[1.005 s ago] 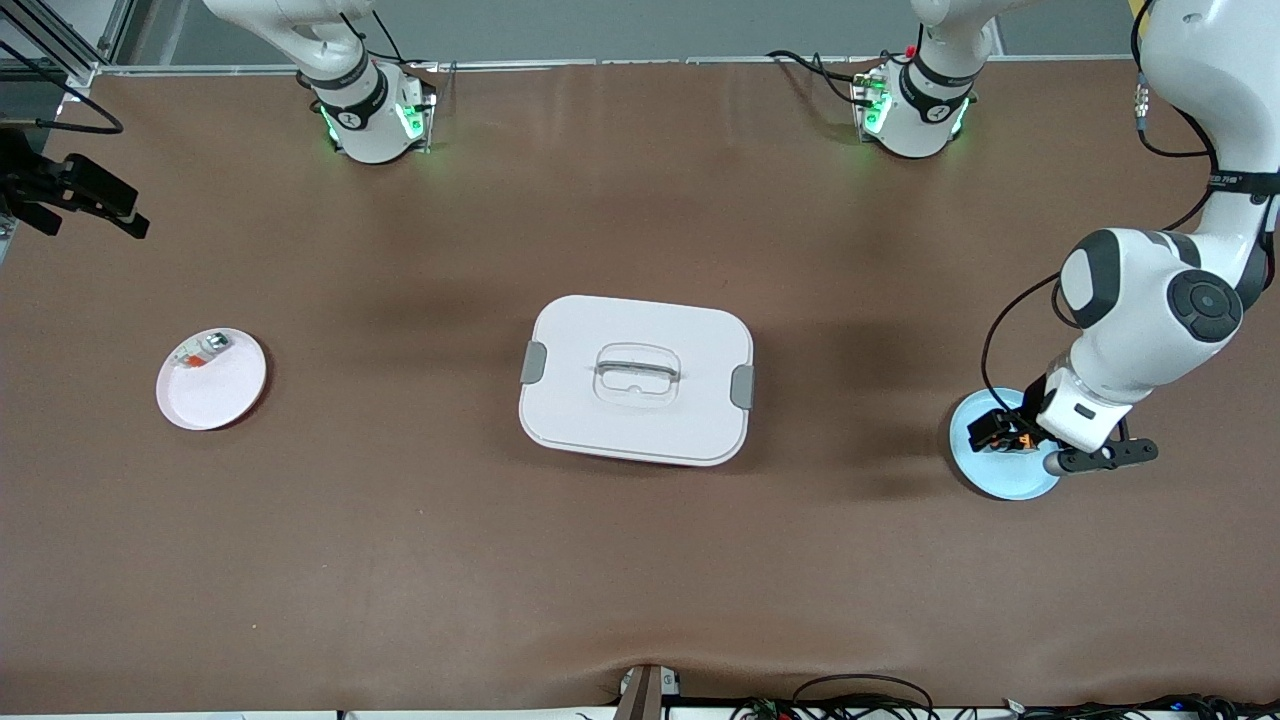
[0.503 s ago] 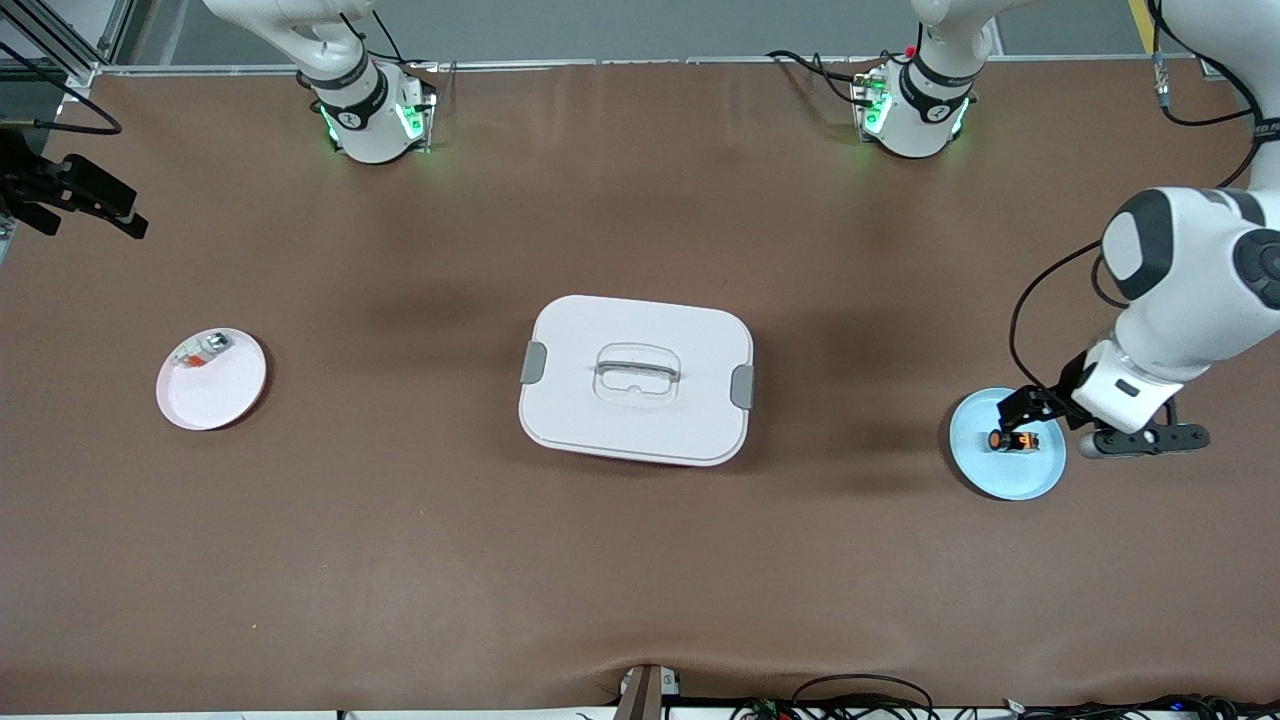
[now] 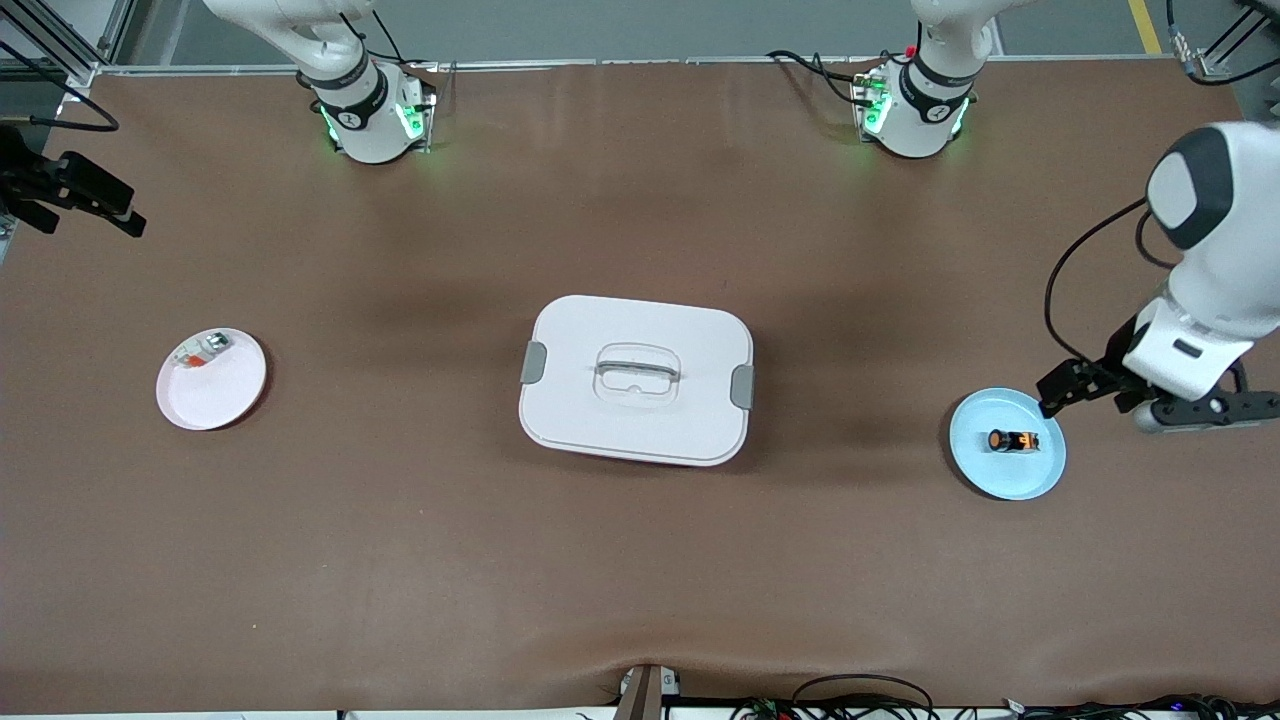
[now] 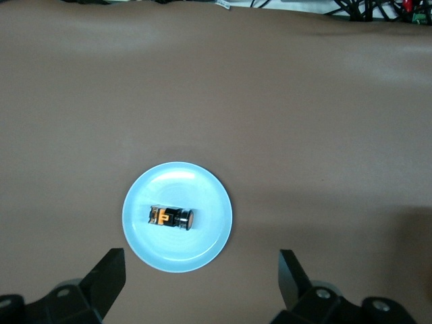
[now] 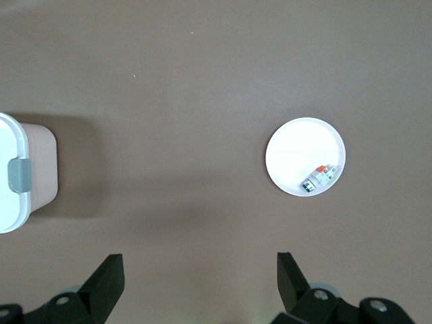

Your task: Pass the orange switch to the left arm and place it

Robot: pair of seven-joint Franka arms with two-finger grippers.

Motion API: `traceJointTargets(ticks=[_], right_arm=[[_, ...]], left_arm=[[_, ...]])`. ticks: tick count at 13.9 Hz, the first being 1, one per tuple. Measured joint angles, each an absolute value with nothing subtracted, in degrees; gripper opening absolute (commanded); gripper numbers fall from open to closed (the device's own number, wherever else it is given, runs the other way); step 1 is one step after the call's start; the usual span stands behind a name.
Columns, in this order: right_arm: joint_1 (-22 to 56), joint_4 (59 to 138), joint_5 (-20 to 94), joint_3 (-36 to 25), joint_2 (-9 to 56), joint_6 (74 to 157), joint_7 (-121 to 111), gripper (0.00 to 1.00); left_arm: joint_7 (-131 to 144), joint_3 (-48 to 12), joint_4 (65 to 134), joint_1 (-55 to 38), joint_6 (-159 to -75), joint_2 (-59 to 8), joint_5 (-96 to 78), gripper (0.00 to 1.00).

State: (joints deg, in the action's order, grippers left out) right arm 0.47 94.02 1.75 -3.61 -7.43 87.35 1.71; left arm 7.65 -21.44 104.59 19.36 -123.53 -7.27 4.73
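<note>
The orange switch (image 3: pixel 1012 440) lies on its side on the blue plate (image 3: pixel 1010 472) near the left arm's end of the table; nothing holds it. It also shows in the left wrist view (image 4: pixel 171 217) on the blue plate (image 4: pixel 202 185). My left gripper (image 3: pixel 1085 387) is open and empty, up in the air over the table just beside the plate's rim; it shows in its own view (image 4: pixel 199 263). My right gripper (image 3: pixel 80 195) is open and empty, waiting high over the right arm's end of the table (image 5: pixel 197 262). The white box (image 3: pixel 640 330) stands mid-table.
A pink plate (image 3: pixel 215 400) near the right arm's end holds a small silver-and-red piece (image 3: pixel 200 353); both show in the right wrist view, plate (image 5: pixel 293 152) and piece (image 5: pixel 317 179). The box's corner (image 5: pixel 10 175) shows there too. Bare brown table lies between box and plates.
My left gripper lifted away toward the left arm's end of the table. The right arm has not moved.
</note>
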Motion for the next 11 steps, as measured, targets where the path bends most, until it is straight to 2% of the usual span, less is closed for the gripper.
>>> traceJointTargets(ticks=[5, 8, 11], right_arm=[[-0.33, 94.02, 2.19, -3.59, -7.62, 87.40, 1.69, 1.00], [-0.33, 94.02, 2.21, -3.44, -7.63, 87.47, 1.68, 1.00], [-0.32, 94.02, 2.21, -3.15, -7.64, 87.50, 1.65, 1.00]], left_arm=[[7.65, -21.36, 103.67, 19.36, -115.93, 0.68, 4.52, 1.00], [7.63, -21.30, 101.15, 19.37, -111.49, 1.57, 1.83, 1.00], [7.58, -19.70, 100.40, 17.11, -110.77, 1.47, 0.52, 1.00]])
